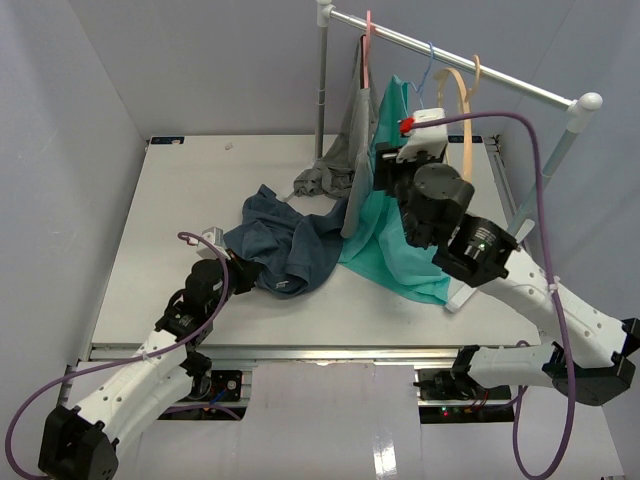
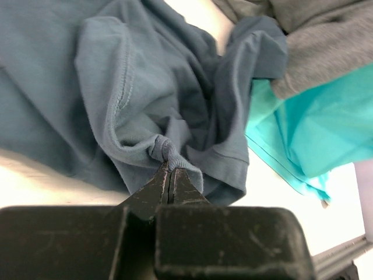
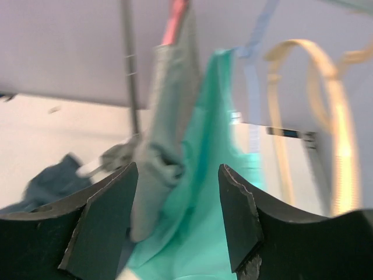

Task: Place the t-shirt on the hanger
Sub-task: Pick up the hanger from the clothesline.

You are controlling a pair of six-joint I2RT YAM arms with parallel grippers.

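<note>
Wrist views show the left gripper (image 2: 169,172) clamped on a fold of the crumpled dark slate-blue cotton t-shirt (image 2: 116,87), the right gripper (image 3: 178,169) gaping wide with the bare tan wood-coloured hanger (image 3: 338,116) up ahead-right of it: barely begun, I judge.

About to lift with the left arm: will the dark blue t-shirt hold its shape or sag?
Likely floppy: the t-shirt lies crumpled in soft folds, so it should hang limp from the left end effector. Probably light: thin fabric. Its edge may drag on the teal garment beside it.
</note>
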